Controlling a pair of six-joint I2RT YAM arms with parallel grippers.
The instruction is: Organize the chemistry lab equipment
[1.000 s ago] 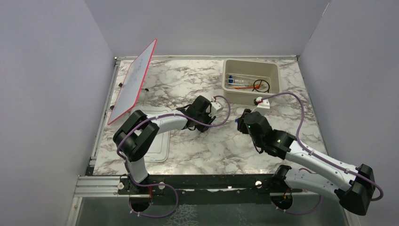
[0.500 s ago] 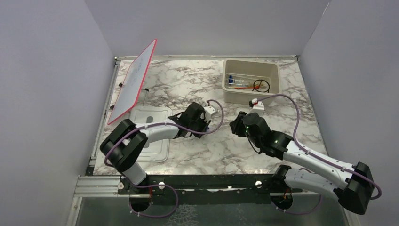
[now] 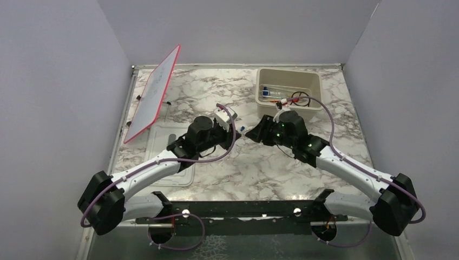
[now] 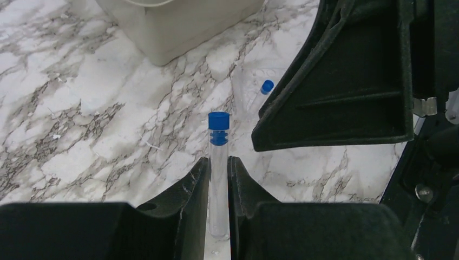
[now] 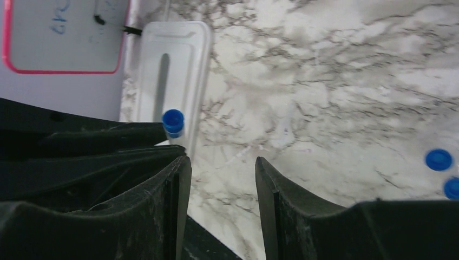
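My left gripper (image 4: 218, 162) is shut on a thin clear tube (image 4: 218, 184) with a blue cap (image 4: 218, 120), which sticks out past the fingertips. In the top view the left gripper (image 3: 234, 130) and right gripper (image 3: 253, 133) face each other tip to tip at mid-table. My right gripper (image 5: 222, 168) is open with nothing between its fingers; the held tube's cap (image 5: 173, 120) shows just left of them. Another blue-capped tube (image 4: 266, 86) lies on the marble. In the beige tub (image 3: 314, 81) lie a black wire ring (image 3: 299, 98), an orange-red stick (image 3: 279, 101) and tubes (image 3: 268, 89).
The tub's slotted lid (image 3: 174, 157) lies flat at the left, under the left arm. A red-framed white board (image 3: 154, 92) leans at the back left. Two blue caps (image 5: 438, 160) show at the right edge of the right wrist view. Grey walls enclose the table.
The left arm swung its elbow out left and brought the tube up toward the right gripper. The right gripper moved left to meet it and opened wider.
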